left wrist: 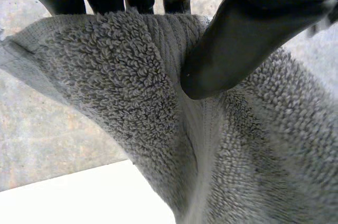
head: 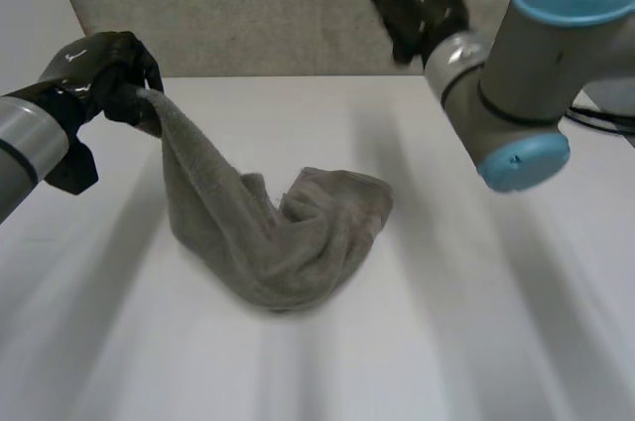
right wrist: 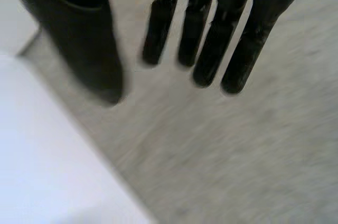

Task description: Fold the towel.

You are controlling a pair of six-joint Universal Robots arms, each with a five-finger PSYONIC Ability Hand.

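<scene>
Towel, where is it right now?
In the head view the towel lies bunched in the middle of the table, one end pinched by the left hand at the left.

Grey looped towel (head: 288,232), white table (head: 476,322), black hands, speckled grey-beige wall (head: 258,4).

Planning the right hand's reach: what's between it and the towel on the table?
Nothing. In the head view the stretch of white table between the right hand and the towel is bare.
</scene>
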